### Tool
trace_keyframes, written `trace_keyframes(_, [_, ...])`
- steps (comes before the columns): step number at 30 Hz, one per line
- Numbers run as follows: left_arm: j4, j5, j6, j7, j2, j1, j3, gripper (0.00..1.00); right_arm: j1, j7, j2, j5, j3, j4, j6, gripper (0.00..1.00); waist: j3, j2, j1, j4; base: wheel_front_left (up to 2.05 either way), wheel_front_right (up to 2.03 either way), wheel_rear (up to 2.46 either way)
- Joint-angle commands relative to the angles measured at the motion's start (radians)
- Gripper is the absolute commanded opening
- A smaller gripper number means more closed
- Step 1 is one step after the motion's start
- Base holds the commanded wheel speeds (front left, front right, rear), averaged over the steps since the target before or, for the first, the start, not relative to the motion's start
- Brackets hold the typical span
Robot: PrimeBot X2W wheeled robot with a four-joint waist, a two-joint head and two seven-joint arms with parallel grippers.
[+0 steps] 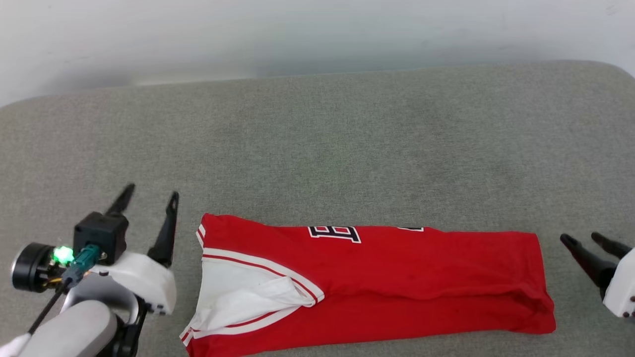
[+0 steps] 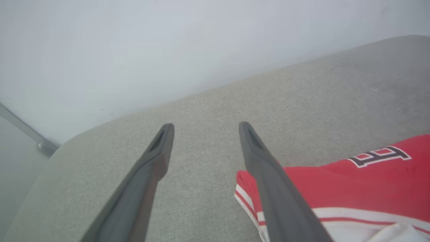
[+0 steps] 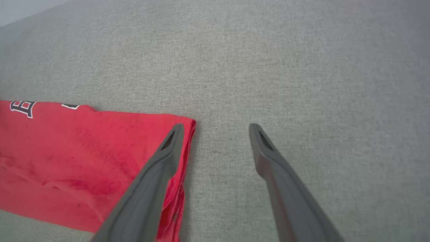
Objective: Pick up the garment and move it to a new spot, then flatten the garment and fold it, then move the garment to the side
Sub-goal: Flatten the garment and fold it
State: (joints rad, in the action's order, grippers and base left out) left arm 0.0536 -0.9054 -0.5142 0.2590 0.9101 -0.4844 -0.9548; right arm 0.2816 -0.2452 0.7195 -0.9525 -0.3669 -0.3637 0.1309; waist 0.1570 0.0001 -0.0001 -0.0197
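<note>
The red garment (image 1: 387,282) lies folded lengthwise into a long band near the front of the grey cushion, with its white sleeve and striped trim at the left end and part of the black lettering along its far edge. My left gripper (image 1: 151,196) stands open just left of the collar end, touching nothing. In the left wrist view the gripper (image 2: 205,127) spreads over bare cushion with the garment (image 2: 352,181) at the lower right. My right gripper (image 1: 583,239) is open just off the hem end. In the right wrist view the gripper (image 3: 215,129) hovers beside the garment's (image 3: 67,158) hem edge.
The grey upholstered surface (image 1: 317,148) stretches wide behind the garment, ending at a pale wall along the back. Its rounded corners show at the far left and far right. The left forearm with a green light (image 1: 63,255) fills the lower left corner.
</note>
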Motion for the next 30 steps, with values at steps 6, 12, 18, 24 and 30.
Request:
trace_keyframes(6, [0.079,0.178,-0.1,0.008,-0.108,0.165,0.233,1.0,-0.066,-0.058,-0.074,-0.053,0.043,-0.011,0.0,1.0,0.017,-0.0001,0.0001,0.018,0.0,0.0,0.0])
trace_keyframes(12, [0.131,0.352,-0.095,0.008,-0.247,0.341,0.436,1.0,-0.126,-0.132,-0.13,-0.095,0.033,-0.024,0.0,1.0,0.027,-0.0001,0.0001,0.046,0.0,0.0,0.0])
trace_keyframes(18, [0.129,0.505,-0.044,0.008,-0.388,0.452,0.574,1.0,-0.169,-0.2,-0.195,-0.124,-0.028,-0.019,0.0,1.0,0.037,-0.0001,0.0001,0.063,0.0,0.0,0.0])
trace_keyframes(24, [0.129,0.649,0.003,0.008,-0.519,0.534,0.676,1.0,-0.16,-0.207,-0.231,-0.105,-0.064,-0.041,0.001,1.0,0.034,-0.0001,0.0001,0.071,0.0,0.0,0.0])
trace_keyframes(30, [0.113,0.742,0.057,0.007,-0.622,0.595,0.741,1.0,-0.123,-0.176,-0.203,-0.086,-0.048,-0.041,0.001,0.0,0.02,-0.0001,0.0001,0.076,0.0,0.0,0.0])
